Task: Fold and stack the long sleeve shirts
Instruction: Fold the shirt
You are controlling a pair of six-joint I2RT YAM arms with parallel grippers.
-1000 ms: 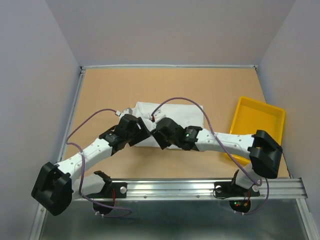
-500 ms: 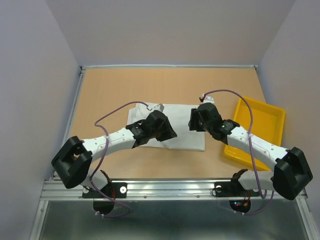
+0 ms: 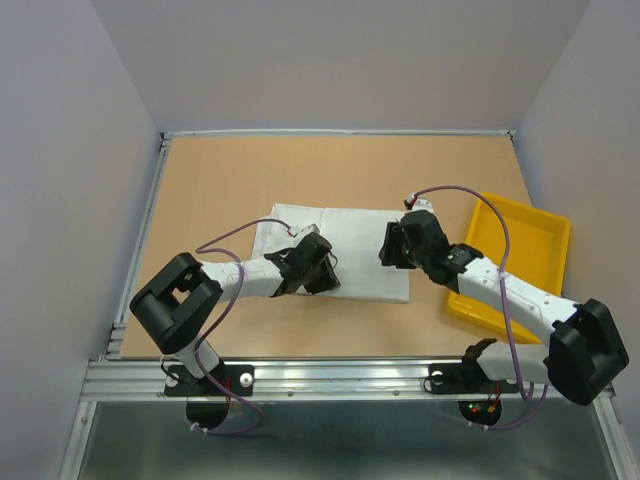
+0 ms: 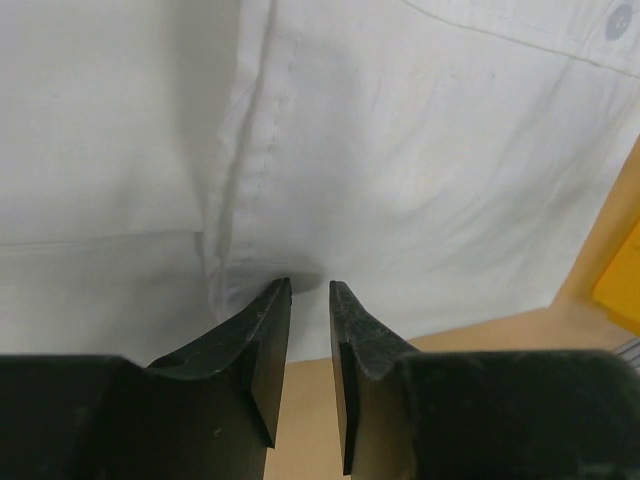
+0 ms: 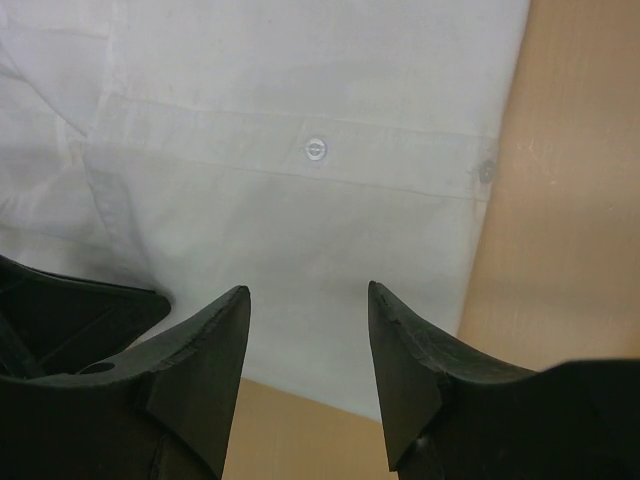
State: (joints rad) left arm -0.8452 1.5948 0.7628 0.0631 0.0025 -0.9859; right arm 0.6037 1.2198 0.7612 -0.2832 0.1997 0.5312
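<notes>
Where the long sleeve shirt (image 3: 350, 235) lies: flat on the table (image 3: 300, 170), folded into a white rectangle, beneath the left gripper (image 4: 312, 288) and the right gripper (image 5: 308, 290).
Left gripper: fingers drawn close together, with only a narrow slit between them. The tips are down on the cloth just inside the shirt's near edge. Whether any cloth is pinched between them, I cannot tell.
Seam (image 4: 250, 150): a stitched line running straight away from the left fingertips, puckered into a small ridge right at the tips.
Behind the left tips: bare table shows under the fingers, and white cloth fills everything ahead of them.
Right gripper: fingers spread wide with nothing between them, poised above the shirt's right end. No contact with the cloth can be seen.
Button (image 5: 316, 148): just ahead of the right fingertips, in line with the gap, on a band of doubled cloth that crosses the view.
Shirt's side edge: just outside the right gripper's finger on the right of its wrist view, with bare table beyond.
Yellow tray (image 3: 520, 240): behind the right gripper, partly under its forearm, apart from the shirt.
</notes>
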